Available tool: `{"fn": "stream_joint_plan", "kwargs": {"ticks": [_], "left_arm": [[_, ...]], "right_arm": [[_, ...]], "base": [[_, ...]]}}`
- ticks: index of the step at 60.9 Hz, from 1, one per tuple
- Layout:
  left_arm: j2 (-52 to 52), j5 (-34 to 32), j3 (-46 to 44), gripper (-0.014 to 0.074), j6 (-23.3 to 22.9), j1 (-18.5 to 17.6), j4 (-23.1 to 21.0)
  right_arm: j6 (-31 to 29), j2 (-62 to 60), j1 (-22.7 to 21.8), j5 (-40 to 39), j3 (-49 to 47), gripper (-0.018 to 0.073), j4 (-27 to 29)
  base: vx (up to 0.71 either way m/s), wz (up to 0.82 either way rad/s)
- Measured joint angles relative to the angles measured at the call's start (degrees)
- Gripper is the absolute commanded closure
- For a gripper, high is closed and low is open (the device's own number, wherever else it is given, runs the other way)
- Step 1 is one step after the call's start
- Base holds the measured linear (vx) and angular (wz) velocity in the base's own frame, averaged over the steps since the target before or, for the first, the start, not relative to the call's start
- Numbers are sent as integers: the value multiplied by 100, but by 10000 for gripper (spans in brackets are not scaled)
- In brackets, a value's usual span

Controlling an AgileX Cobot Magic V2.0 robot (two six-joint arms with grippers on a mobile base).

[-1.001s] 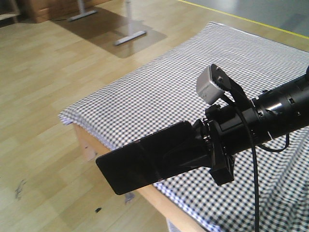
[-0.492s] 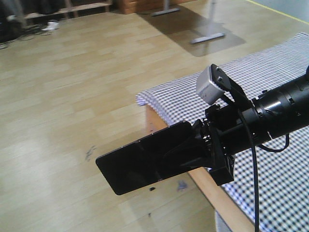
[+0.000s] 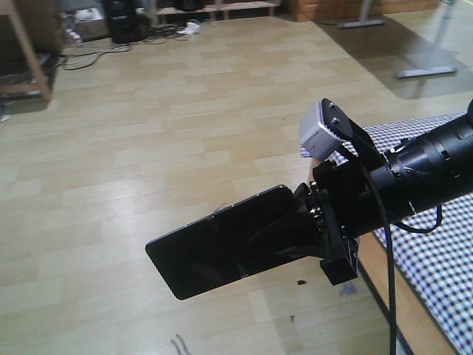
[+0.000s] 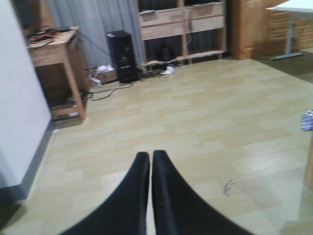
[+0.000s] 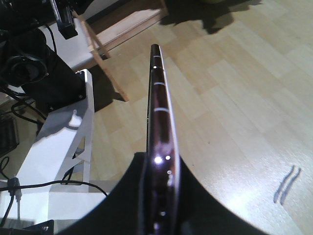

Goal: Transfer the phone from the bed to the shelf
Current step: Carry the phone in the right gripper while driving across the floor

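Swinging off the bed point(image 3: 443, 274), right fingers point(image 3: 284, 233) carry the phone point(image 3: 214, 251) clenched, so transport has begun; left fingers point(image 4: 137, 196) seem clenched, empty.

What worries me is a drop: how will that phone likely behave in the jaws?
Probably stiff: the phone sticks out from the jaws without sagging. Its glossy faces look slippery, and only one end is clamped, so a jolt might shift it.

Phone point(image 3: 214, 251) left of bed point(image 3: 443, 259) — above floor point(image 3: 148, 148).
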Motion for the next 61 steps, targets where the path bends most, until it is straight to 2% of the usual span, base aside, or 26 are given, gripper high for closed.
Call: {"fn": "stream_joint_plan", "kwargs": {"ticks": [31, 61], "left_arm": [[0, 0, 0, 595, 0, 0, 0], [0, 0, 0, 595, 0, 0, 0]], "right_arm": [[0, 0, 0, 0, 0, 562, 0], [0, 0, 0, 0, 0, 562, 0]], "base": [[-10, 37], [0, 2]]}}
